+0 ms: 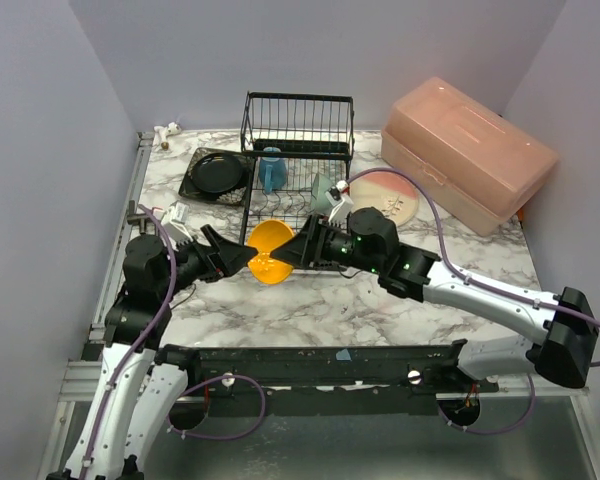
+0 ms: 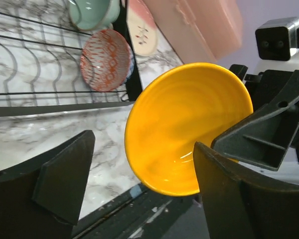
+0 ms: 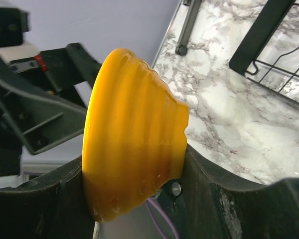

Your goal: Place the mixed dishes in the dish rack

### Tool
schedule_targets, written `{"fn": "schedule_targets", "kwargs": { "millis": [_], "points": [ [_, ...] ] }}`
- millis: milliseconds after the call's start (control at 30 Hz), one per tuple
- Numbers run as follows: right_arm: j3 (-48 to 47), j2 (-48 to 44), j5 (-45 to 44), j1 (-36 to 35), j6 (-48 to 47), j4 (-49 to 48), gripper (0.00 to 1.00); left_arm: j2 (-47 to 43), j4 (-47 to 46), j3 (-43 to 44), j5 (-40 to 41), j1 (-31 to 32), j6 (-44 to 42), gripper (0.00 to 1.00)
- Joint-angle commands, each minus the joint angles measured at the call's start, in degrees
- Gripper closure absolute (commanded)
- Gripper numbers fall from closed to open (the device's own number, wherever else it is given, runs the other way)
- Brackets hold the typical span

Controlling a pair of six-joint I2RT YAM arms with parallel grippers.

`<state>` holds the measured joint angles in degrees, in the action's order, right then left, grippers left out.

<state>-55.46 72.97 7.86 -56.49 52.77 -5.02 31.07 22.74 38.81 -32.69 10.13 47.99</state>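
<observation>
My right gripper (image 1: 298,252) is shut on the orange bowl (image 1: 270,252) and holds it on edge above the table, in front of the dish rack (image 1: 298,140). In the right wrist view the bowl (image 3: 134,149) sits clamped between my jaws (image 3: 134,179). My left gripper (image 1: 235,258) is open, with its jaws spread at the bowl's left rim. The blue-handled mug (image 1: 271,168) and the mint-green bowl (image 1: 327,190) are in the rack. The red-patterned bowl (image 2: 107,59) rests in the rack's slots. The black round plate (image 1: 217,174) lies on the black square plate left of the rack.
The beige-pink plate (image 1: 385,196) lies right of the rack. The big pink plastic box (image 1: 470,150) stands at the back right. The marble table (image 1: 310,310) ends in a black rail (image 1: 320,355) near the arm bases.
</observation>
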Motion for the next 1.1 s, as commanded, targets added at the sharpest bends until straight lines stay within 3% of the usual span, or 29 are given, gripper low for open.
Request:
{"fn": "schedule_targets", "kwargs": {
  "millis": [0, 167, 333, 533, 867, 1067],
  "points": [
    [-5.8, 2.2, -7.3, -0.2, -3.2, 4.2, 1.0, -1.6, 13.7, 6.7, 12.9, 0.0, -13.8, 0.16],
    [-13.5, 6.6, -19.2, -0.1, -9.1, 15.0, 1.0, -5.2, 20.2, 10.3, 23.9, 0.0, -22.6, 0.11],
    [-21.5, 13.4, -29.4, -0.1, -14.1, 24.2, 1.0, -11.9, 20.7, 8.3, 30.8, 0.0, -29.3, 0.07],
    [-33.6, 24.6, -40.4, -0.2, -16.3, 35.9, 1.0, -20.1, 16.3, 2.6, 31.8, 0.0, -32.0, 0.04],
    [-46.0, 40.1, -45.8, -0.2, -19.7, 45.0, 1.0, -20.9, 16.3, 2.2, 32.2, 0.0, -32.1, 0.04],
    [-47.7, 43.9, -47.2, -0.2, -21.1, 45.9, 1.0, -20.6, 15.9, 1.9, 33.0, 0.0, -32.1, 0.04]
  ]
}}
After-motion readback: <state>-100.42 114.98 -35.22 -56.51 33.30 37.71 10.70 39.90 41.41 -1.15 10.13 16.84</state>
